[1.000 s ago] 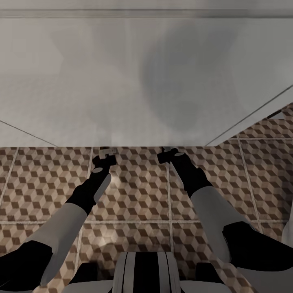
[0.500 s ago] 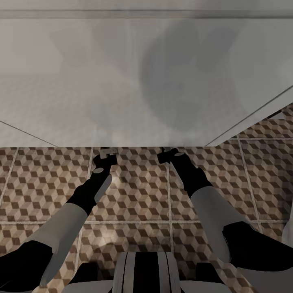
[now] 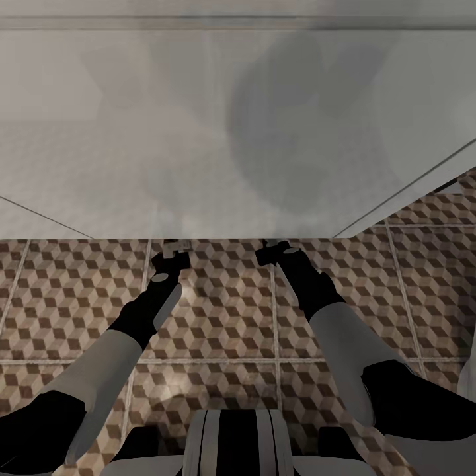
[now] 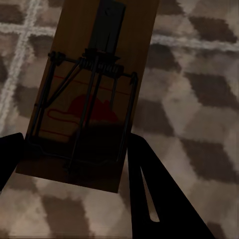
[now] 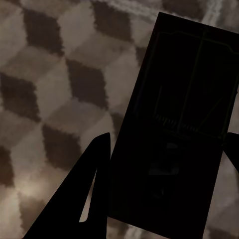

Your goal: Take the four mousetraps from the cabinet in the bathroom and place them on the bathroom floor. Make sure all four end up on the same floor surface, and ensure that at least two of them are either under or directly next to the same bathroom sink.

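1. The left gripper is clamping one trap by its near short end, a finger on each long edge, over the floor.
2. The right gripper is holding a second trap the same way; that board is sitting in deep shadow, its wire barely showing.
3. In the head view both grippers are hanging low at the foot of a white unit, probably the sink, so the traps are already near their place.
4. Each trap is looking light, stiff and flat; the wooden edges are giving the safest hold, while the spring and wire bar should be left alone.
5. Each board's long axis is running along the fingers, pointing away from the wrist, with the left trap's dark metal plate at the far end.
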